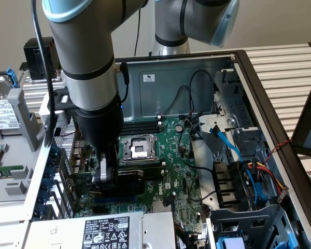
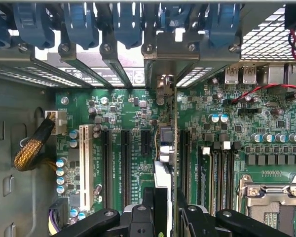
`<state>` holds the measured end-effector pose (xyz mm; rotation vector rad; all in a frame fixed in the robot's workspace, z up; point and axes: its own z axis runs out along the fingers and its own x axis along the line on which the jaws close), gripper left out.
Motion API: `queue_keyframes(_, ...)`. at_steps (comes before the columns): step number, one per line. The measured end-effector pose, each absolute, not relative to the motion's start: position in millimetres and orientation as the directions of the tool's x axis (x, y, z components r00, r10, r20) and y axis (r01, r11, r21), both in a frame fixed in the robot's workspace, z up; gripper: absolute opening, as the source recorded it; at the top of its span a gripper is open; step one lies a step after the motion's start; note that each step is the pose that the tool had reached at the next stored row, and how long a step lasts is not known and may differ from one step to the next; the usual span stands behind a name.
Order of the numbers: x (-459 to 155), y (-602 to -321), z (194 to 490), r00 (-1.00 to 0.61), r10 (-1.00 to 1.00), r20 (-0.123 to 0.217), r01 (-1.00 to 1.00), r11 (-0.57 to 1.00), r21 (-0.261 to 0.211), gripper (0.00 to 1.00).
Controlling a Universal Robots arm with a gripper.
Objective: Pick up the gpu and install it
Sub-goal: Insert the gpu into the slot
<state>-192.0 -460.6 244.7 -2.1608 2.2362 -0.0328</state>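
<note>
where the arm [image 1: 88, 57] reaches into the computer case [image 1: 160, 78] at the exterior view's lower left, the gripper [image 1: 106, 179] sits low over the motherboard [image 1: 181, 155], beside the cpu socket [image 1: 137, 150]. in the wrist view it is pinched narrow on the gpu [image 2: 166, 143], upright and edge-on among the expansion slots [image 2: 126, 158], silver bracket [image 2: 163, 84] toward the case's rear. likely light, stiff but fragile: best held by shroud and board edges, never the contacts.

A robotics lab or electronics workshop: an open computer case [image 1: 166, 78], motherboard [image 1: 182, 174] exposed, lies on a slatted metal tabletop [image 1: 285, 67] beneath an industrial robot arm [image 1: 88, 52].
</note>
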Motion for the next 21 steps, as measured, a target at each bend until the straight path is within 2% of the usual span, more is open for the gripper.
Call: queue_keyframes(21,-192.1,-460.7,242.2,-0.031,-0.999,-0.008,-0.999,0.032,-0.037,0.27)
